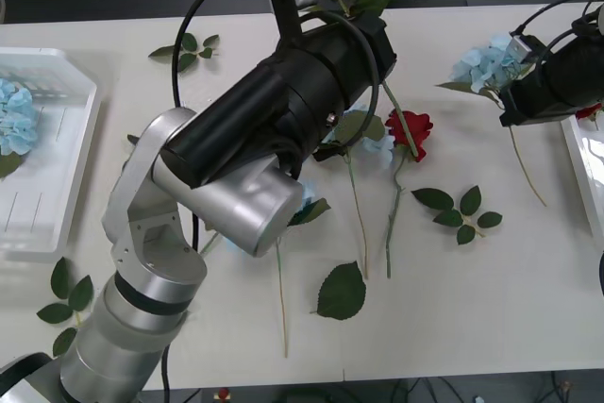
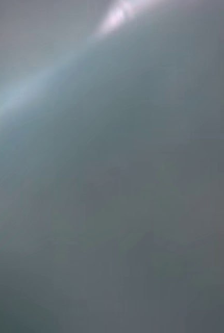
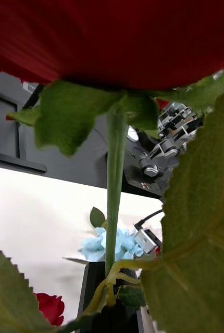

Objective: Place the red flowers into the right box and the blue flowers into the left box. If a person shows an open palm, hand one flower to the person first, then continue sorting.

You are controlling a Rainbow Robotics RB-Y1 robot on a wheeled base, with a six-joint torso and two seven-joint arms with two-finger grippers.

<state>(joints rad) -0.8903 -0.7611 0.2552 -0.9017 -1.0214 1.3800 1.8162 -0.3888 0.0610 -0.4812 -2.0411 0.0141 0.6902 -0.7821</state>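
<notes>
**Red rose held up close at your left wrist**

Your left gripper (image 3: 112, 312) has a red rose (image 3: 112, 41) by its stem, above the table's (image 1: 528, 309) far edge. Another red rose (image 1: 412, 131) lies mid-table. Your right gripper (image 1: 528, 101) is near the right edge; its jaws I cannot tell.
</notes>
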